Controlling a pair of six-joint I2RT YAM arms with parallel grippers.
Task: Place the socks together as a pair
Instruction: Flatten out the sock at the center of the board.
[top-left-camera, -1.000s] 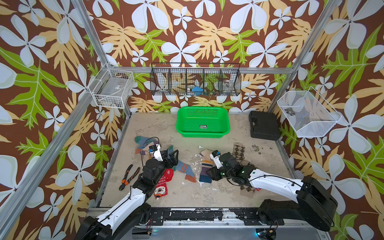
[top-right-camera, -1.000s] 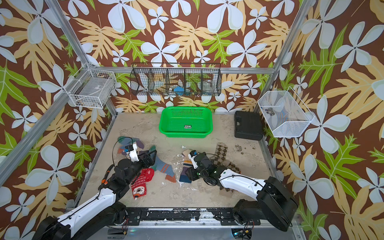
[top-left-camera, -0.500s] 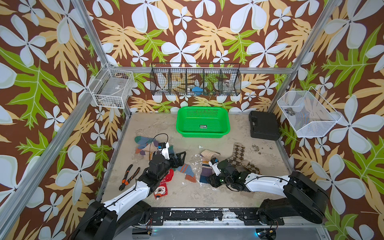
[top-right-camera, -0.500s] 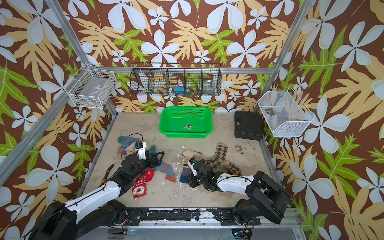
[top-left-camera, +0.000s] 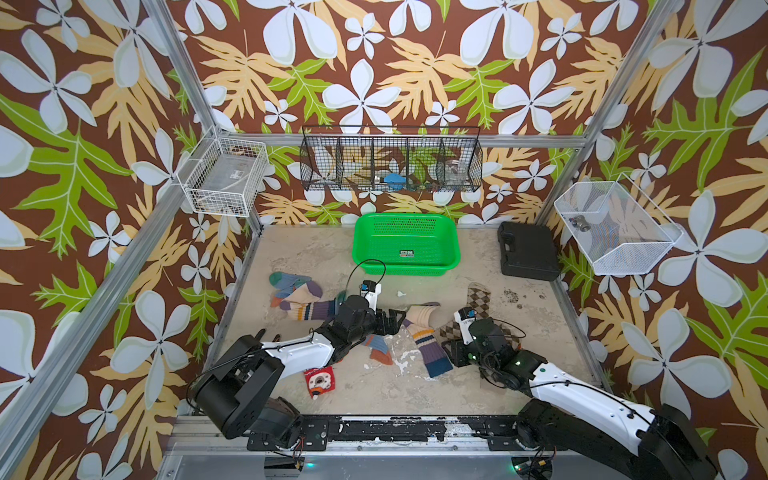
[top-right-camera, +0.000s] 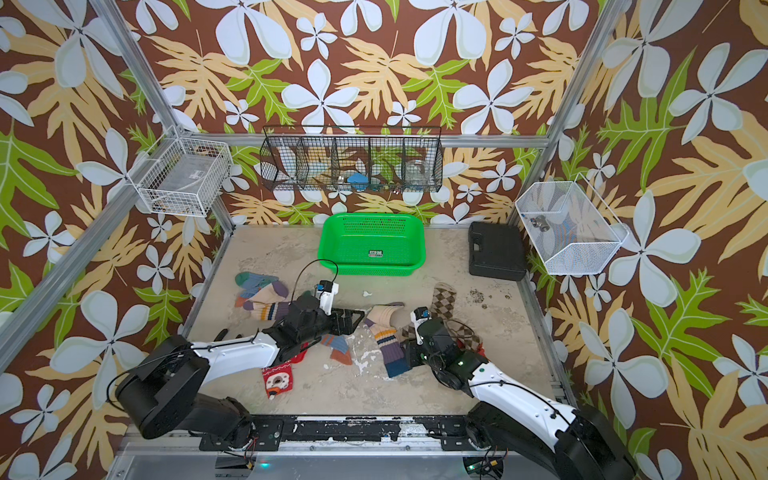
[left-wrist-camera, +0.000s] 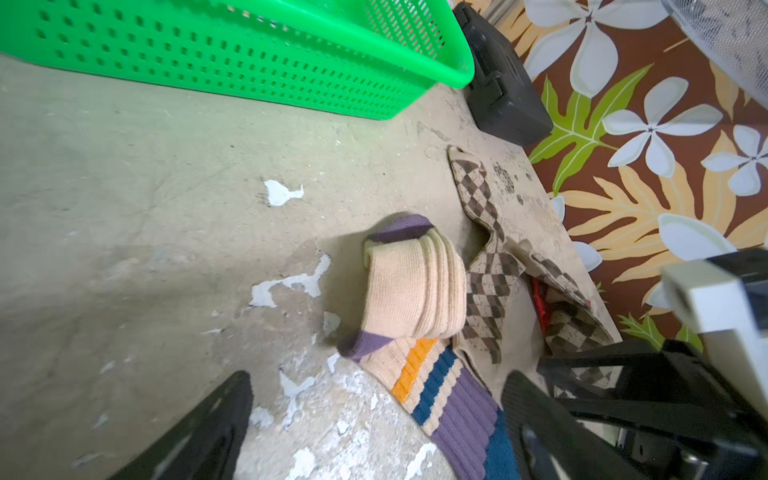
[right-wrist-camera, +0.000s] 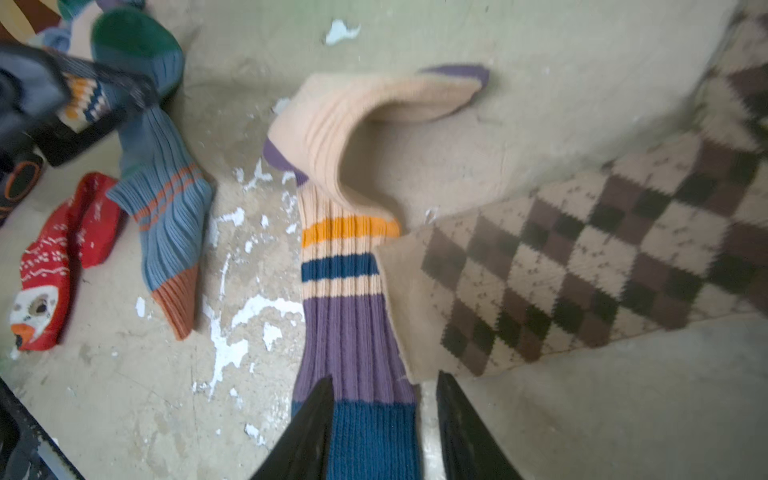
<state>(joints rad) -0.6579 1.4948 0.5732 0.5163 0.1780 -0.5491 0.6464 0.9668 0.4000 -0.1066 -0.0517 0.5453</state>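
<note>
Right wrist view: the right gripper (right-wrist-camera: 384, 380) has its fingers part-way apart astride the navy cuff of the cream striped sock (right-wrist-camera: 349, 316). A sliver of tabletop (right-wrist-camera: 582, 415) shows beside one finger, so nothing looks clamped yet.
Left gripper: the left gripper (left-wrist-camera: 376, 378) is spread wide and empty, low and just left of that sock's folded foot.
Step in hand: apparently taking hold of the cuff.
Next move: pinch the cuff, lift it clear of the argyle sock (right-wrist-camera: 561, 270) touching its right edge, and carry it left around the left gripper.
Destination: the matching striped sock (top-left-camera: 309, 309), far left, beside the blue-grey socks (top-left-camera: 286, 282).
Sock's place: mid-table, cuff nearest the robot.
Sock's look: limp ribbed knit, with the cream foot doubled back, purple toe and heel, orange and navy stripes, and a purple band.
</note>
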